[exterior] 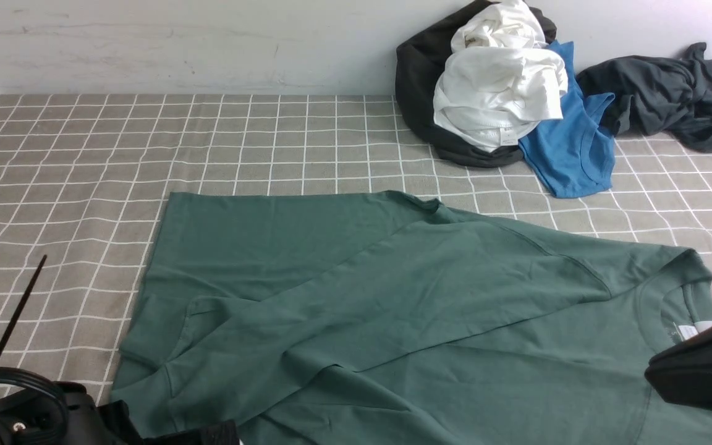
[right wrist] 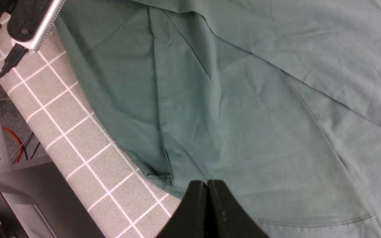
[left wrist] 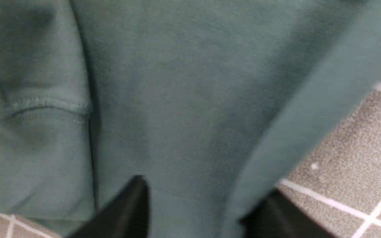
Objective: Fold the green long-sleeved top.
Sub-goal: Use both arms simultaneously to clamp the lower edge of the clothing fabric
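The green long-sleeved top (exterior: 393, 296) lies spread on the checked table cloth (exterior: 84, 161). Its neck and white tag (exterior: 693, 330) are at the right, and one sleeve is folded across the body. My left gripper (left wrist: 207, 201) is open. Its two black fingers (left wrist: 134, 208) stand apart close over the green fabric, near a stitched cuff (left wrist: 38, 105). My right gripper (right wrist: 207, 183) is shut with nothing between the jaws. It is above the top (right wrist: 243, 115) near the garment's edge. In the front view the right arm (exterior: 702, 371) shows at the lower right, over the neck area.
A pile of clothes lies at the back right against the wall: a black garment (exterior: 415, 80), a white one (exterior: 498, 86), a bright blue shirt (exterior: 569, 148) and a dark grey garment (exterior: 671, 93). A thin black rod (exterior: 16, 315) and my left arm's body (exterior: 22, 414) are at the lower left.
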You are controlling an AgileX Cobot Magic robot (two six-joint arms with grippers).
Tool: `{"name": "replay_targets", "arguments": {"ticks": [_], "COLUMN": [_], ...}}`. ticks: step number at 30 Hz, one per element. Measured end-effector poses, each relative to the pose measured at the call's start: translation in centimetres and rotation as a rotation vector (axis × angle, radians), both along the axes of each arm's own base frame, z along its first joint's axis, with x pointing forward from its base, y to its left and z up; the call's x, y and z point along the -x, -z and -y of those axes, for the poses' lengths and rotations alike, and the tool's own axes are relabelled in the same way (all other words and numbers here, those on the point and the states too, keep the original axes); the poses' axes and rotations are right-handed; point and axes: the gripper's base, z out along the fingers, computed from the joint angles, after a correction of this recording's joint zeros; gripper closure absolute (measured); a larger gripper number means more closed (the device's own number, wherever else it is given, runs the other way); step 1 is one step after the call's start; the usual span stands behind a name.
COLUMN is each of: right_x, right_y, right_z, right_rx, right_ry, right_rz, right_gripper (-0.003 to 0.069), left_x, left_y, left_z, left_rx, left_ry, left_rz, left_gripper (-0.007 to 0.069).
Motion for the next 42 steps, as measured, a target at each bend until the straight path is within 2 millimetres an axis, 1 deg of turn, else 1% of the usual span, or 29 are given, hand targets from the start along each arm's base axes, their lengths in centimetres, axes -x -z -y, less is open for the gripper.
{"name": "replay_targets", "arguments": {"ticks": [2,3,4,5,6,7,9,11,13,15,17,18,19,20,21,24,26,27,28,29,30,31,32,35,37,38,40,41,42], "right_x": [-0.1,-0.2,-0.3,-0.5,-1.0,-1.5,-1.9,-3.1,-4.1,-4.5,-4.7,-4.7,-4.6,-4.7,-4.7,-5.2,-5.5,-5.6,-5.6,-5.9,-6.1,-6.1,-6.5,-7.1,-7.4,-7.4,-7.4,-7.4,-7.4], "right_y": [0.1,0.1,0.2,0.3,0.6,1.0,1.3,2.8,5.2,7.1,9.8,10.4,11.6,12.3,13.0,15.4,16.8,17.9,17.9,19.1,19.9,19.9,20.7,22.4,23.0,23.0,23.1,23.1,23.1], "right_z": [0.0,0.0,0.0,0.0,-0.2,-0.4,-0.7,-1.6,-2.3,-2.6,-2.6,-2.5,-2.3,-2.1,-1.9,-1.2,-1.0,-0.9,-0.9,-0.8,-0.8,-0.8,-0.9,-1.3,-1.4,-1.4,-1.4,-1.4,-1.4], "right_rx": [0.025,0.037,0.043,0.063,0.1,0.13,0.154,0.205,0.277,0.326,0.396,0.419,0.457,0.487,0.506,0.562,0.579,0.588,0.588,0.603,0.62,0.62,0.638,0.664,0.681,0.681,0.686,0.687,0.685], "right_ry": [-0.028,-0.036,-0.042,-0.056,-0.072,-0.084,-0.094,-0.129,-0.186,-0.221,-0.262,-0.271,-0.286,-0.291,-0.294,-0.288,-0.291,-0.303,-0.303,-0.322,-0.34,-0.34,-0.36,-0.391,-0.404,-0.405,-0.405,-0.405,-0.404], "right_rz": [0.021,0.027,0.031,0.041,0.047,0.045,0.036,-0.004,-0.064,-0.116,-0.189,-0.203,-0.23,-0.24,-0.249,-0.233,-0.205,-0.174,-0.174,-0.141,-0.116,-0.116,-0.097,-0.101,-0.12,-0.121,-0.135,-0.135,-0.137], "right_gripper": [0.0673,0.0673,0.0673,0.0673,0.0673,0.0673,0.0673,0.0673,0.0665,0.0648,0.0594,0.0567,0.0529,0.0484,0.0456,0.0319,0.0264,0.0243,0.0243,0.0229,0.0225,0.0225,0.0225,0.0232,0.0254,0.0254,0.03,0.0304,0.0328], "left_x": [0.0,0.0,0.0,-0.1,-0.2,-0.3,-0.4,-0.5,-0.3,-0.2,0.0,0.0,0.1,0.1,0.2,0.3,0.3,0.3,0.3,0.2,0.2,0.2,0.2,0.1,0.1,0.1,0.1,0.1,0.1], "left_y": [0.0,0.0,0.0,-0.1,-0.3,-0.6,-1.0,-1.5,-1.6,-1.6,-1.6,-1.6,-1.6,-1.5,-1.5,-1.5,-1.5,-1.5,-1.5,-1.5,-1.5,-1.5,-1.5,-1.5,-1.5,-1.5,-1.5,-1.5,-1.5], "left_z": [0.0,0.0,0.0,0.0,0.1,0.2,0.2,0.1,-0.1,-0.2,-0.2,-0.1,-0.1,-0.1,0.0,0.0,0.0,0.0,0.0,0.1,0.1,0.1,0.1,0.2,0.2,0.2,0.2,0.2,0.2], "left_rx": [0.001,0.003,0.003,0.004,0.0,-0.007,-0.023,-0.056,-0.092,-0.1,-0.092,-0.086,-0.082,-0.078,-0.076,-0.068,-0.067,-0.066,-0.065,-0.063,-0.06,-0.059,-0.056,-0.051,-0.049,-0.049,-0.048,-0.048,-0.048], "left_ry": [-0.006,-0.013,-0.015,-0.027,-0.05,-0.07,-0.087,-0.106,-0.123,-0.139,-0.156,-0.163,-0.169,-0.174,-0.178,-0.188,-0.189,-0.189,-0.189,-0.188,-0.188,-0.187,-0.187,-0.186,-0.185,-0.185,-0.185,-0.185,-0.185], "left_rz": [0.0,0.0,0.0,0.001,-0.003,-0.008,-0.017,-0.034,-0.06,-0.076,-0.089,-0.095,-0.101,-0.106,-0.11,-0.12,-0.12,-0.119,-0.119,-0.117,-0.115,-0.115,-0.113,-0.108,-0.107,-0.107,-0.106,-0.106,-0.106], "left_gripper": [0.0484,0.0543,0.0552,0.0585,0.061,0.0618,0.062,0.062,0.062,0.062,0.062,0.062,0.062,0.062,0.062,0.062,0.062,0.062,0.062,0.062,0.062,0.062,0.062,0.062,0.062,0.062,0.062,0.062,0.062]}}
